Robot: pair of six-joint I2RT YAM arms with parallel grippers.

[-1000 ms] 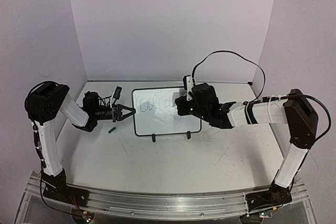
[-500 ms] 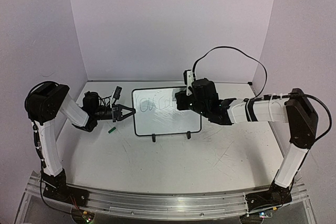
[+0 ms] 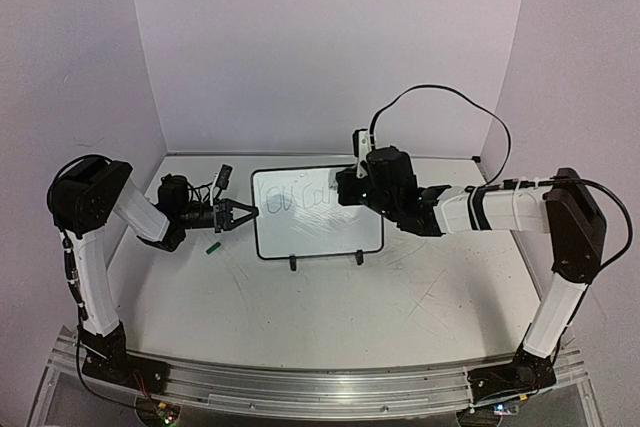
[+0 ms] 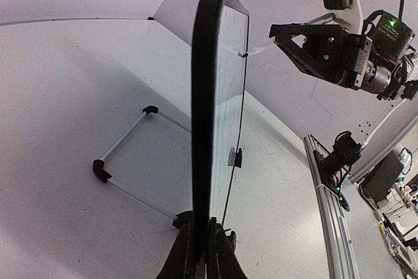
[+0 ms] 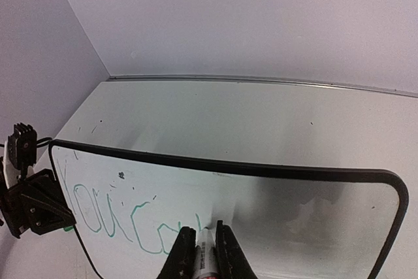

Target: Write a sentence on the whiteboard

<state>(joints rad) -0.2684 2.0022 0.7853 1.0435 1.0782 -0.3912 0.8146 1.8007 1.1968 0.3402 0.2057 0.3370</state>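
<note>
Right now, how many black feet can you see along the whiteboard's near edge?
2. The left foot and the right foot sit under the whiteboard's near edge; supports behind it may be hidden.

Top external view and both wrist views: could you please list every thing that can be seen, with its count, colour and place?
whiteboard: one, white with black frame, standing mid-table on two black feet.
writing: one line, dark greenish, upper left of the whiteboard, roughly "You ca".
marker: one, pale body, tip at the board surface.
small green piece: one, on the table near the board's left edge; too small to identify.
table: one, white, scratched.
rail: one, silver, along the near edge.
left gripper: one, black, shut on the whiteboard's left edge.
right gripper: one, black, shut on the marker.
</note>
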